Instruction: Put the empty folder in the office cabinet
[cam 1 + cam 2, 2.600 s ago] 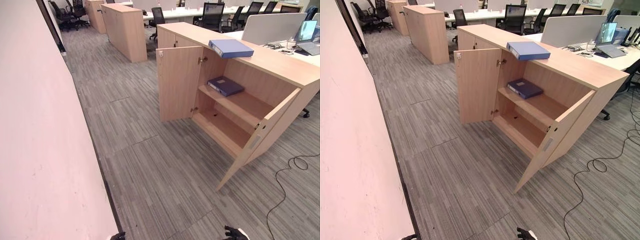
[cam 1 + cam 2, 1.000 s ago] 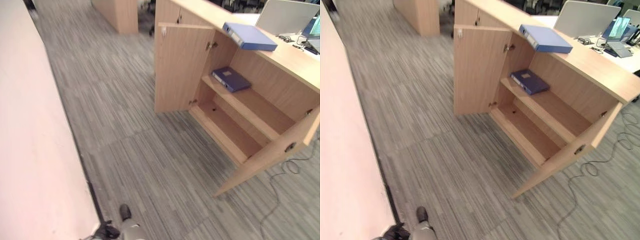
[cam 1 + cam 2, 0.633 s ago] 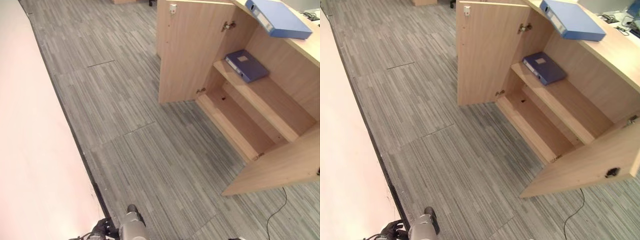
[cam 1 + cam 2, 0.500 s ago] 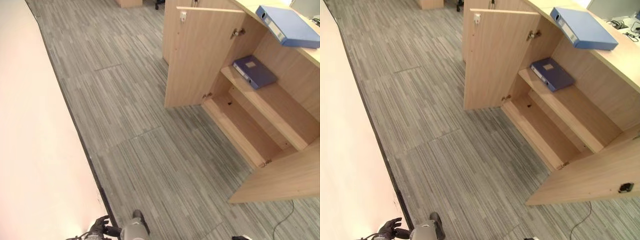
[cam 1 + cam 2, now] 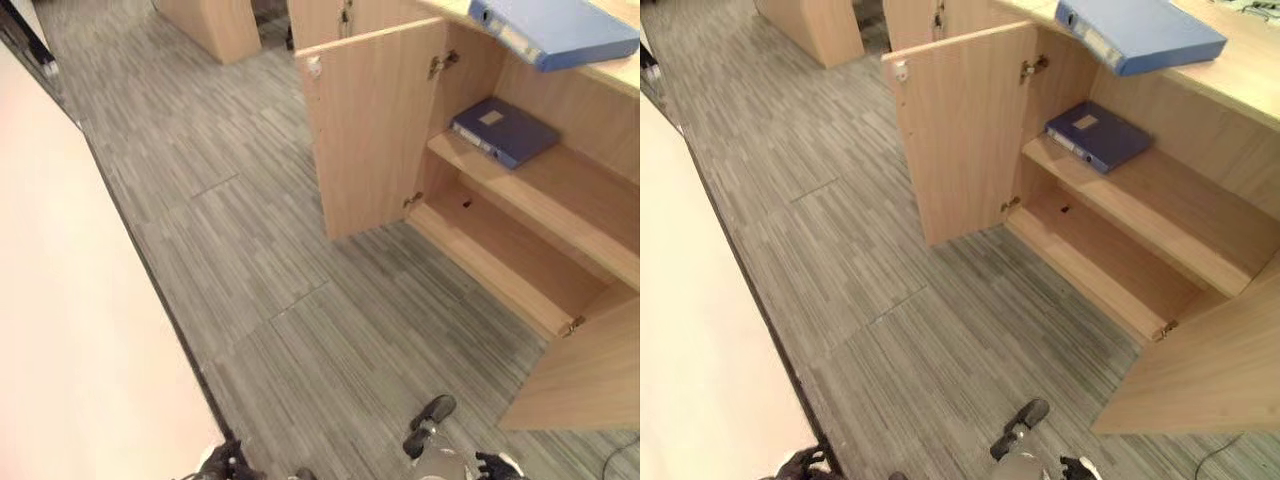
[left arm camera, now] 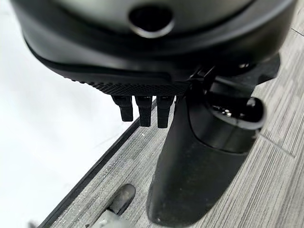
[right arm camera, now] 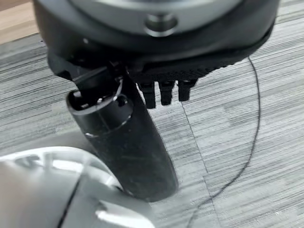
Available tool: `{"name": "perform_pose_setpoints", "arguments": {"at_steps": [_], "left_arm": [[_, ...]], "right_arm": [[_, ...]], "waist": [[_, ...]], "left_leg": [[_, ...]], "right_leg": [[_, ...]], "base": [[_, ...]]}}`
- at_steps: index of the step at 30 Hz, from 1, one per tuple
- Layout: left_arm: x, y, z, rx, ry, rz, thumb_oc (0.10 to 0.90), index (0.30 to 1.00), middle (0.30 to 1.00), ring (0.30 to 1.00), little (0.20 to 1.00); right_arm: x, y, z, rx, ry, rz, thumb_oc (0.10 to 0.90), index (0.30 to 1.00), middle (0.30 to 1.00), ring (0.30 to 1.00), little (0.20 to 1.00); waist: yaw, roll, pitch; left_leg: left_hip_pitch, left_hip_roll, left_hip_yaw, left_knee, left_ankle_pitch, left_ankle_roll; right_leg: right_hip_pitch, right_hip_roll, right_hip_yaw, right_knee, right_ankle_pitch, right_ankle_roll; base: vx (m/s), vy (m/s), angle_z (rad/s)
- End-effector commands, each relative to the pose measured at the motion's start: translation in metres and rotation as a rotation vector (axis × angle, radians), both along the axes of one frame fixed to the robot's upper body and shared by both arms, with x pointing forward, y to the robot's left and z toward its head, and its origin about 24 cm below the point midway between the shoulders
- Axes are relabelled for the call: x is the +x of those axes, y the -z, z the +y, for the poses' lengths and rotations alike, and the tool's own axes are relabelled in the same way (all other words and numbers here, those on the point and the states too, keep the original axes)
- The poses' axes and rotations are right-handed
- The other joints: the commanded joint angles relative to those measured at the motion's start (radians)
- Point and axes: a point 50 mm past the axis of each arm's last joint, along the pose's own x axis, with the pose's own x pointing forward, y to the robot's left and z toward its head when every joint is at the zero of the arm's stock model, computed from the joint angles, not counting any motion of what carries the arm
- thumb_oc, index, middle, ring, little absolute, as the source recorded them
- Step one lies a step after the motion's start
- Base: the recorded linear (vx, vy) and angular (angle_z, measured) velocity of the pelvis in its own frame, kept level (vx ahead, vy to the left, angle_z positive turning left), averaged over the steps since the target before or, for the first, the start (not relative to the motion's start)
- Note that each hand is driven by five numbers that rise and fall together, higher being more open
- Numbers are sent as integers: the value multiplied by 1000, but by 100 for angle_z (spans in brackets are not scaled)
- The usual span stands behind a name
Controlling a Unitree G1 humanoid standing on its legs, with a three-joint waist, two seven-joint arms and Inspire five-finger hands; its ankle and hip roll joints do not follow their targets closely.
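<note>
Left eye view: left hand (image 5: pixel 222 462) low over the carpet (image 5: pixel 250 250), beside the wall (image 5: pixel 70 330), well apart from the office cabinet (image 5: pixel 380 130). Fingers (image 6: pixel 142 109) relaxed, apart, holding nothing. Cabinet doors stand open. Dark blue folder (image 5: pixel 503 131) lies flat on the cabinet's upper shelf (image 5: pixel 560 215). Light blue folder (image 5: pixel 555 30) lies on the cabinet's top. Right hand (image 5: pixel 497 467) below the cabinet's right door (image 5: pixel 590 370); fingers (image 7: pixel 164 92) relaxed, empty.
</note>
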Motion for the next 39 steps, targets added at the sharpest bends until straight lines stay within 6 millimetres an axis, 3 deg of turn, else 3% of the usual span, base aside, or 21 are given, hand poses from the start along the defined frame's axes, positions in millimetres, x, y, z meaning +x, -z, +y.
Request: {"name": "perform_pose_setpoints", "arguments": {"at_steps": [1,2,4,6,10,11,12,16,20,21,22,23,25,27,28,29,30,31,32,35,39], "left_arm": [[16,-11,24,83,33,-61,800,900,900,900,900],[10,-9,22,75,20,-46,800,900,900,900,900],[7,-7,20,66,5,-40,800,900,900,900,900],[7,-7,20,65,5,-40,800,900,900,900,900],[5,-6,17,67,32,-26,800,900,900,900,900],[3,-6,17,67,32,-23,800,900,900,900,900],[3,-6,17,67,32,-22,800,900,900,900,900],[7,-8,18,58,4,-53,800,900,900,900,900],[15,-9,15,59,-9,-81,800,900,900,900,900],[20,-8,6,37,20,-92,800,900,900,900,900],[20,-8,6,36,21,-92,800,900,900,900,900],[22,-7,1,30,46,-85,800,900,900,900,900],[23,-7,0,32,58,-79,800,900,900,900,900],[24,-7,-1,34,75,-73,800,900,900,900,900],[24,-7,-1,34,75,-72,800,900,900,900,900],[23,-7,-1,32,77,-69,800,900,900,900,900],[22,-6,-3,29,80,-66,800,900,900,900,900],[22,-6,-3,29,80,-65,800,900,900,900,900],[24,-7,-2,30,79,-72,800,900,900,900,900],[28,-8,-1,37,87,-78,800,900,900,900,900],[32,-10,1,44,82,-98,800,900,900,900,900]], "right_arm": [[10,4,19,56,-4,-32,800,900,900,900,900],[8,4,18,50,-6,-29,800,900,900,900,900],[6,3,14,38,9,-22,800,900,900,900,900],[6,3,14,37,9,-22,800,900,900,900,900],[-1,2,4,18,69,-15,800,900,900,900,900],[-1,1,1,9,78,-26,800,900,900,900,900],[-1,1,1,9,78,-26,800,900,900,900,900],[5,-2,-3,5,77,-47,800,900,900,900,900],[12,-5,-5,4,79,-73,800,900,900,900,900],[17,-8,-7,11,117,-104,800,900,900,900,900],[17,-8,-7,11,118,-104,800,900,900,900,900],[19,-8,-6,24,131,-118,800,900,900,900,900],[20,-8,-4,25,121,-122,800,900,900,900,900],[20,-5,2,26,55,-99,800,900,900,900,900],[20,-5,2,27,55,-99,800,900,900,900,900],[17,-4,4,27,34,-83,800,900,900,900,900],[11,0,9,31,1,-53,800,900,900,900,900],[11,0,9,31,1,-52,800,900,900,900,900],[7,1,10,29,-13,-34,800,900,900,900,900],[5,2,11,26,-21,-23,800,900,900,900,900],[6,2,11,27,-10,-28,800,900,900,900,900]], "waist": [[26,-39,62],[44,-48,55],[45,-47,54],[43,-45,56],[-4,-11,58],[-15,-6,52],[-13,-1,52],[-8,15,62],[-11,12,82],[-30,26,83],[-28,26,81],[-43,28,78],[-43,24,70],[-32,13,65],[-31,12,63],[-20,14,64],[4,16,67],[6,16,66],[22,9,78],[35,3,95],[57,12,118]], "left_leg": [[-95,-50,23,84,-108,79],[-90,-63,48,115,-135,86],[-73,-66,69,149,-165,93],[-73,-66,68,152,-169,94],[-26,23,118,293,-217,45],[-15,66,136,394,-170,4],[-18,77,137,405,-172,-2],[-21,147,166,636,-68,-79],[-36,173,180,745,10,-90],[-78,212,143,674,21,-84],[-77,211,146,670,24,-84],[-105,236,123,568,15,-62],[-132,232,109,480,14,-40],[-216,231,-9,270,7,-1],[-215,227,-6,262,12,0],[-231,228,-63,193,45,-7],[-261,250,-174,72,138,-28],[-256,251,-172,64,145,-31],[-284,274,-247,-3,178,-36],[-314,292,-306,-39,205,-48],[-360,304,-428,-17,245,-58]], "right_leg": [[107,-158,-71,-108,-103,98],[155,-174,-152,-97,-98,84],[175,-196,-221,-56,-87,75],[177,-201,-222,-49,-89,78],[175,-210,-252,61,-101,64],[177,-185,-261,68,-125,49],[176,-178,-259,68,-131,46],[174,-97,-244,82,-219,5],[187,-89,-235,126,-257,-12],[186,-36,-153,104,-300,-41],[185,-34,-154,100,-298,-42],[167,8,-80,76,-318,-53],[146,21,-41,65,-318,-52],[138,65,81,51,-329,-41],[136,65,81,48,-326,-41],[144,88,129,43,-334,-33],[168,134,216,37,-349,-12],[168,138,217,36,-351,-13],[185,159,282,63,-381,-7],[190,178,344,113,-424,-8],[162,218,444,203,-452,-15]], "base": [[289,-93,-38],[299,-74,-33],[283,-61,-42],[209,-58,-22],[528,-274,-54],[276,-215,-28],[519,-352,-21],[296,-181,-52],[254,-112,-69],[155,-39,-37],[246,11,-34],[90,37,-38],[137,116,-29],[295,243,-37],[305,230,-52],[393,218,-86],[394,208,-91],[518,210,-145],[249,66,-143],[301,95,-149],[199,196,-65]]}}
